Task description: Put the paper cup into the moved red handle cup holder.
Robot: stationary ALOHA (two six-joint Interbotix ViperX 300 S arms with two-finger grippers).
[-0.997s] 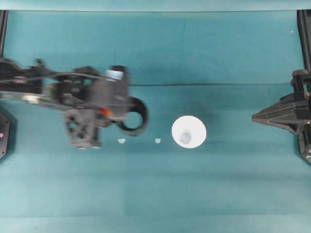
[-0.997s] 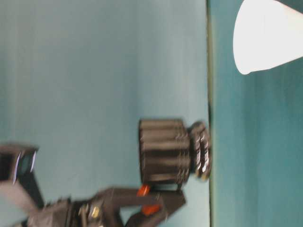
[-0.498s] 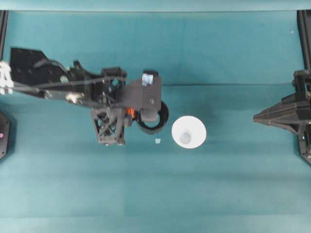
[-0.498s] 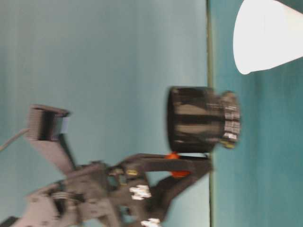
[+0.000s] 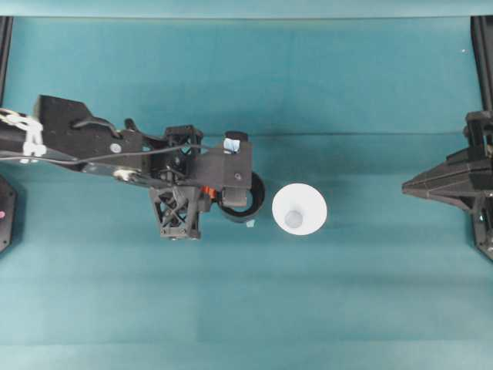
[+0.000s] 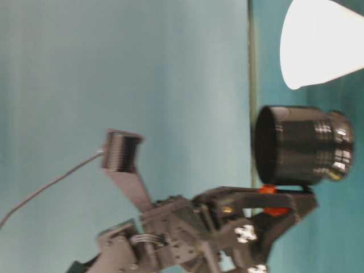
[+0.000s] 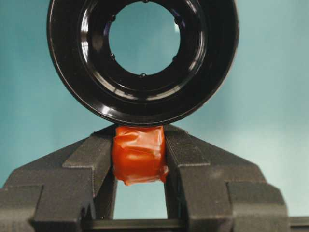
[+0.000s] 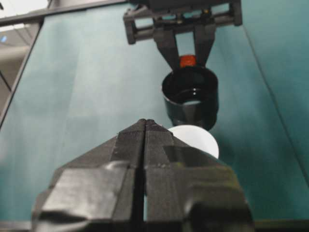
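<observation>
Two grippers noted. We see the left gripper (image 7: 140, 159) with its jaws clamped on the orange-red handle tab (image 7: 139, 154) of the red handle cup holder (image 5: 245, 196); the black cylinder itself sits just beyond the fingertips, open mouth facing the wrist camera. We hold the holder left of the paper cup (image 5: 300, 209), near it, above the teal table (image 5: 347, 293). The cup stands upright, wide rim up. The right gripper (image 8: 145, 123) rests at the far right edge, jaws together, well apart from both.

Even bright lighting; table-level view slightly blurred.
</observation>
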